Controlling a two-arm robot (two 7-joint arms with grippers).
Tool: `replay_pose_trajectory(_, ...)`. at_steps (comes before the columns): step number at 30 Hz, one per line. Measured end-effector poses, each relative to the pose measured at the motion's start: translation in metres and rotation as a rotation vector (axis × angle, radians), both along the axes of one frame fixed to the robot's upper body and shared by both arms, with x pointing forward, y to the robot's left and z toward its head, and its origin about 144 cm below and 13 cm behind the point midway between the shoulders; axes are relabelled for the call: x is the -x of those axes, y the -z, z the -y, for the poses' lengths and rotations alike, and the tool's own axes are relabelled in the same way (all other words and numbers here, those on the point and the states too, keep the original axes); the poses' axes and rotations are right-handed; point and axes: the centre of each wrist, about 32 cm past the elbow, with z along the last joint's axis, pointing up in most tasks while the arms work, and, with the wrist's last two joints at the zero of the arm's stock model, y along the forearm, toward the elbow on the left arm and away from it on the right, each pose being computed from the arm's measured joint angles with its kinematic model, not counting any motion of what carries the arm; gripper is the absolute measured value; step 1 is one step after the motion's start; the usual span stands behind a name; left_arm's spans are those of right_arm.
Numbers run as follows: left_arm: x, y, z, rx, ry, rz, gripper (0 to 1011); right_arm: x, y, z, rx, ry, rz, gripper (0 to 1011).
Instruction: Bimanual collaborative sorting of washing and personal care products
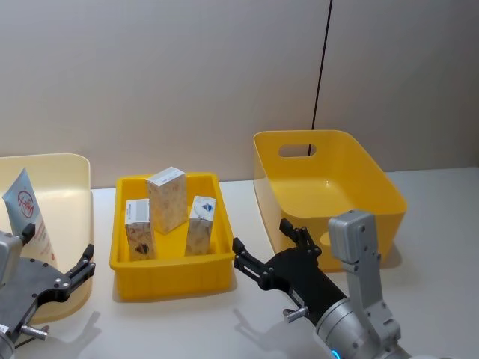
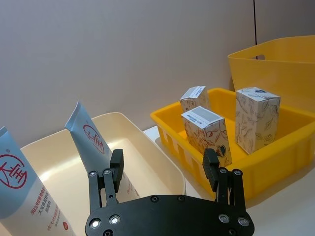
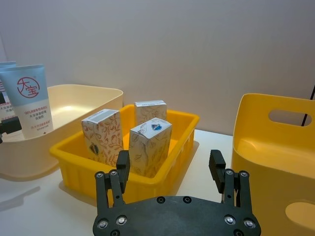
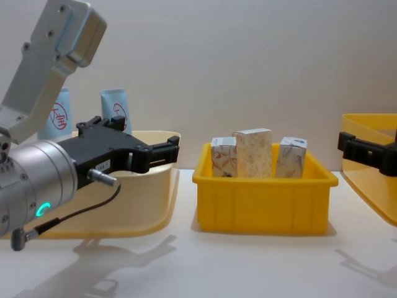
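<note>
Three whitish patterned cartons stand upright in the small yellow tray at the table's middle. Two light-blue-and-white tubes with a red round logo lean inside the cream bin on the left. My left gripper hovers open at the near side of the cream bin, holding nothing. My right gripper hangs open and empty between the tray and the large yellow bin.
The large yellow bin with a handle cut-out holds nothing. A grey wall runs behind the table. Bare white tabletop lies in front of the tray, and a narrow gap separates the tray from each bin.
</note>
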Motion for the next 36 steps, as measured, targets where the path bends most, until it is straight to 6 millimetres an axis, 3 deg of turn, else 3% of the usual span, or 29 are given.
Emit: replay_pose_trajectory(36, 0.0, 0.0, 0.0, 0.0, 0.0, 0.0, 1002, 0.0, 0.0, 0.0, 0.0, 0.0, 0.0, 1001)
